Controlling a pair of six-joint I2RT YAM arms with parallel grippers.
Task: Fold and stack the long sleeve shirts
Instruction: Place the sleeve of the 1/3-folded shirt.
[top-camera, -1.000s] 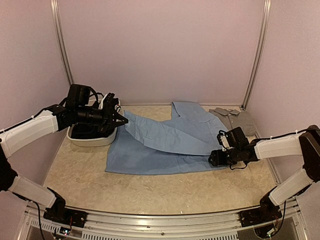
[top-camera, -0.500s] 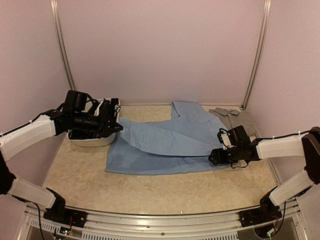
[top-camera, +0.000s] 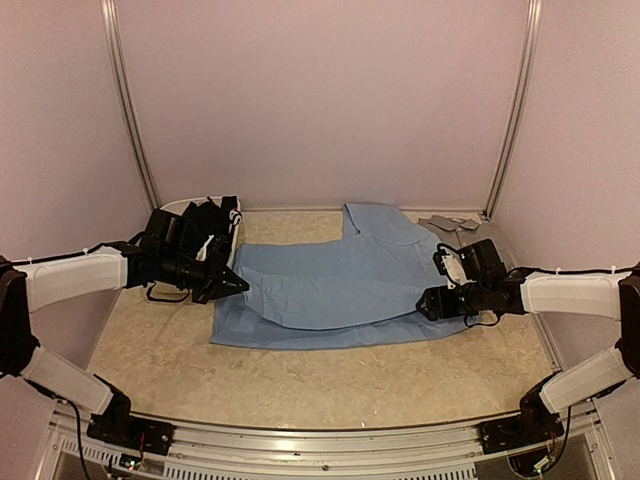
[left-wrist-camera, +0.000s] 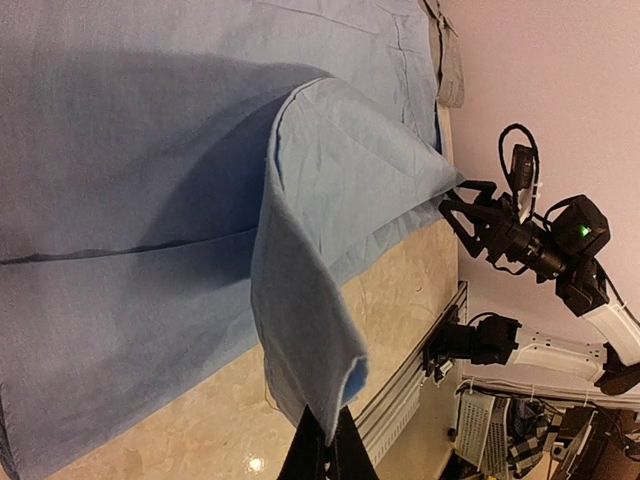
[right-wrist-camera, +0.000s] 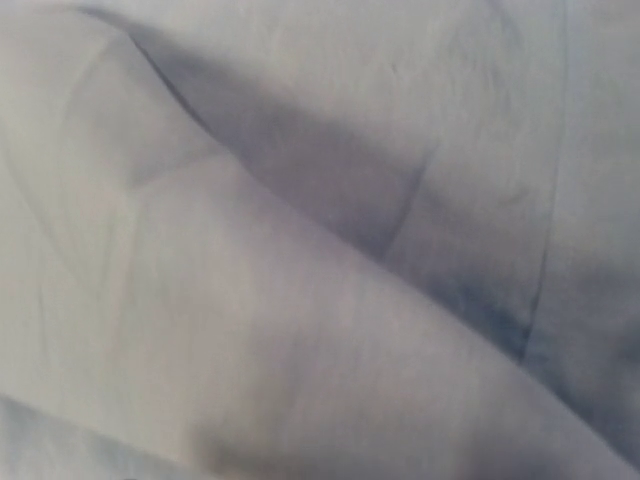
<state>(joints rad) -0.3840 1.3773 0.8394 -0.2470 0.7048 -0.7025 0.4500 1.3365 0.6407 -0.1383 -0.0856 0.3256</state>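
The light blue shirt (top-camera: 340, 290) lies spread in the middle of the table, with a folded layer stretched between both grippers. My left gripper (top-camera: 240, 285) is shut on the fold's left end, low over the shirt's left edge; in the left wrist view the gripper (left-wrist-camera: 326, 452) pinches the blue cloth (left-wrist-camera: 300, 300). My right gripper (top-camera: 424, 303) sits partly open at the fold's right corner, also seen in the left wrist view (left-wrist-camera: 455, 198). Blue cloth (right-wrist-camera: 320, 300) fills the right wrist view and hides the fingers. The grey shirt (top-camera: 465, 232) lies folded at the back right. The black shirt (top-camera: 215, 215) sits in the tub.
The white plastic tub (top-camera: 175, 208) stands at the back left, behind my left arm. Metal frame posts (top-camera: 505, 120) rise at the back corners. The table's front rail (top-camera: 330, 440) runs along the near edge.
My left gripper has come down and forward from above the tub, lowering the fold's left end toward the table. My right gripper has risen slightly, still partly open.
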